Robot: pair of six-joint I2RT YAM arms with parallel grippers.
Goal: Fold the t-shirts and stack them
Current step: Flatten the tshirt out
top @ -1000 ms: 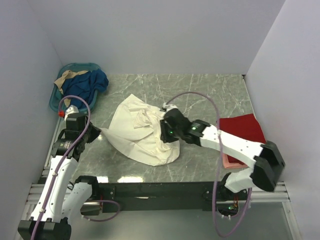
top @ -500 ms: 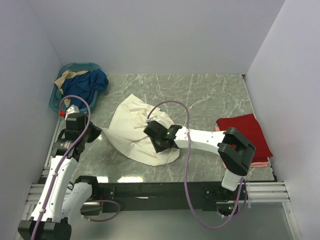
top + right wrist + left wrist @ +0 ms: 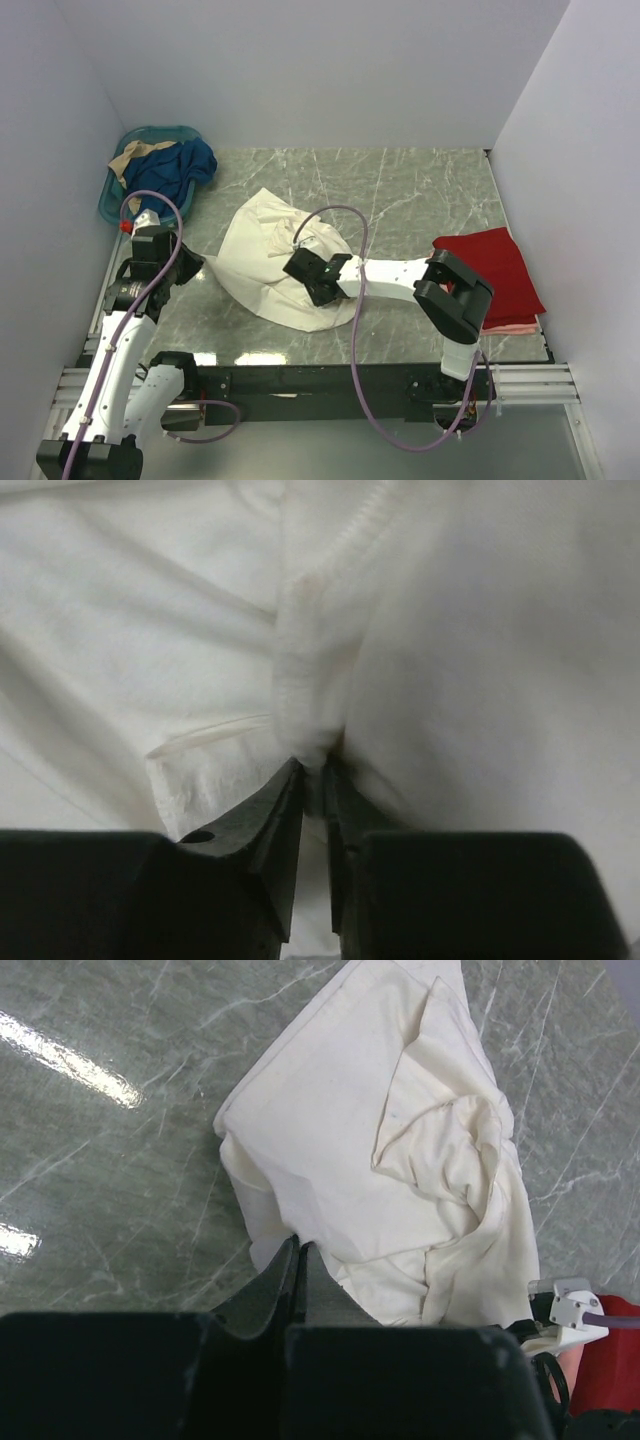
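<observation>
The cream-white t-shirt (image 3: 265, 255) lies crumpled in the middle of the marble table (image 3: 400, 190). My left gripper (image 3: 192, 264) is at the shirt's left corner, and in the left wrist view the gripper (image 3: 299, 1246) is shut on the hem of the shirt (image 3: 400, 1150). My right gripper (image 3: 298, 270) reaches across the shirt's near right part. In the right wrist view the gripper (image 3: 314, 770) pinches a raised fold of the white cloth (image 3: 310, 680) between its tips. A folded red t-shirt (image 3: 490, 268) lies at the right edge on a pink one (image 3: 505, 325).
A teal plastic basket (image 3: 118, 205) with blue and tan clothes stands at the back left corner. White walls close in the table on the left, back and right. The right arm's purple cable (image 3: 350, 300) loops over the shirt's right edge.
My right arm has come down onto the white t-shirt, and its jaws have narrowed onto a fold. The left arm has held still with its grip.
</observation>
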